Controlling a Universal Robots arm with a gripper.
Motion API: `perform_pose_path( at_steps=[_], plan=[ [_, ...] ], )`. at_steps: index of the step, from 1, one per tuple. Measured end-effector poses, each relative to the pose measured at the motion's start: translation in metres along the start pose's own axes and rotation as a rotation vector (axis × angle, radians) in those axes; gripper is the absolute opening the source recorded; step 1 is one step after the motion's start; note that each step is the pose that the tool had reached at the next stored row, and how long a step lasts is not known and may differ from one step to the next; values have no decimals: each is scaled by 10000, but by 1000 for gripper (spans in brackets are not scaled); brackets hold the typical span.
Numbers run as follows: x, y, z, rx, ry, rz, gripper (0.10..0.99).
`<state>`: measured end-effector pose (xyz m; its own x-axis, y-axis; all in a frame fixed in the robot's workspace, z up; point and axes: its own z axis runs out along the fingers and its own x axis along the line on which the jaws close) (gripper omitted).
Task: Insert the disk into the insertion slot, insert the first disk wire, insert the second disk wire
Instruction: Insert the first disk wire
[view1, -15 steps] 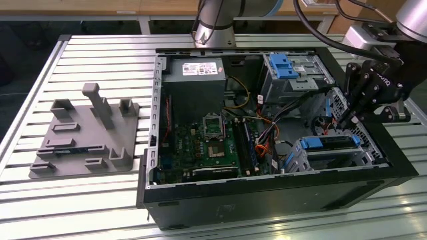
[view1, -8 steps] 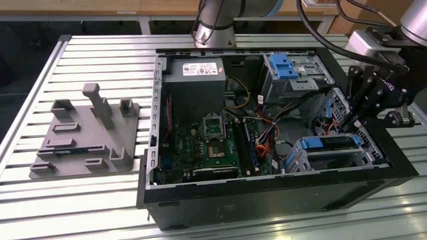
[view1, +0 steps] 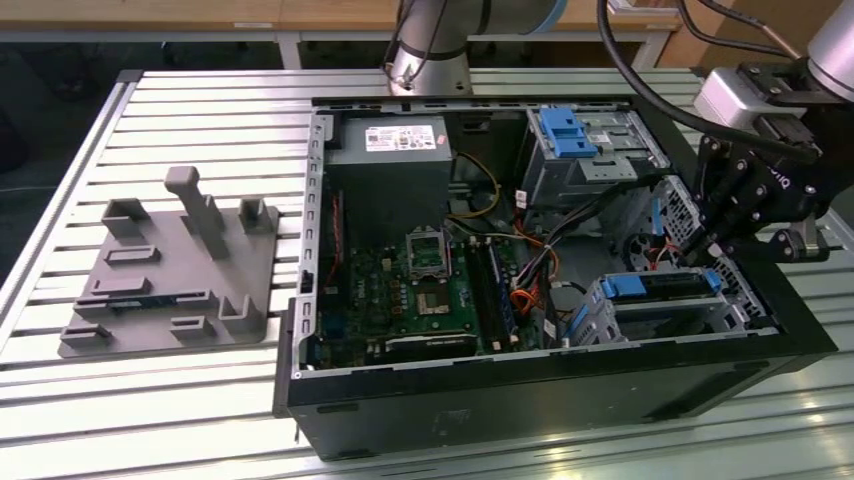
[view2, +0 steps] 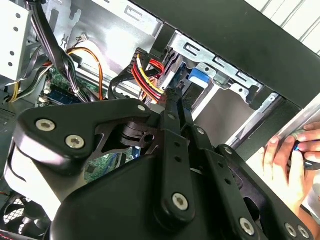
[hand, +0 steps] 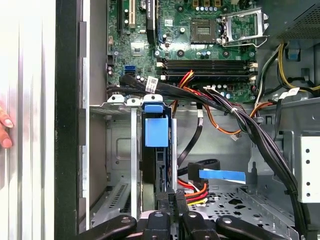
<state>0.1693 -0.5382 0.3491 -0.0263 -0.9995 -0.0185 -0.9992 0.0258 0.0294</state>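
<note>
Gripper (hand: 173, 194): black, linked fingers drawn together with only a thin slit between them. I cannot tell whether anything is pinched there. In both wrist views its tips sit at the end of the disk (hand: 156, 131), just beside a bundle of red, yellow and orange wires (hand: 196, 192).

The disk stands on edge inside the insertion slot (hand: 120, 150), seated between its walls. Its bright blue plastic carrier with a raised tab faces outward, and a dark metal body shows below it. The slot is a box of silver sheet metal, punched and perforated. In the exterior view it is at the case's near corner, on the exterior view's right.

A black tower case (view1: 534, 385) lies open on its side. Inside are a green motherboard (view1: 427, 290), black cable looms, a grey power supply (view1: 387, 150), and a taller grey bay (view1: 607, 150) carrying a blue latch (view1: 571, 133).

The case rests on a table (view1: 200, 110) of ribbed, reflective aluminium slats. A matte grey fixture plate (view1: 160, 280) with upright posts lies close beside it, toward the exterior view's left.

A person's hand (view2: 287, 155) rests at the table edge beside the case.

Farther back, the arm's silver base (view1: 430, 45) rises behind the case. Wood-toned furniture (view1: 200, 12) is beyond.
</note>
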Motion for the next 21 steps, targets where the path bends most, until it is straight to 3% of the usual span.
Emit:
perform_pose_path(
  at_steps=[21],
  plan=[
    [26, -2, 64, 0, 5, 0, 165]
  ],
)
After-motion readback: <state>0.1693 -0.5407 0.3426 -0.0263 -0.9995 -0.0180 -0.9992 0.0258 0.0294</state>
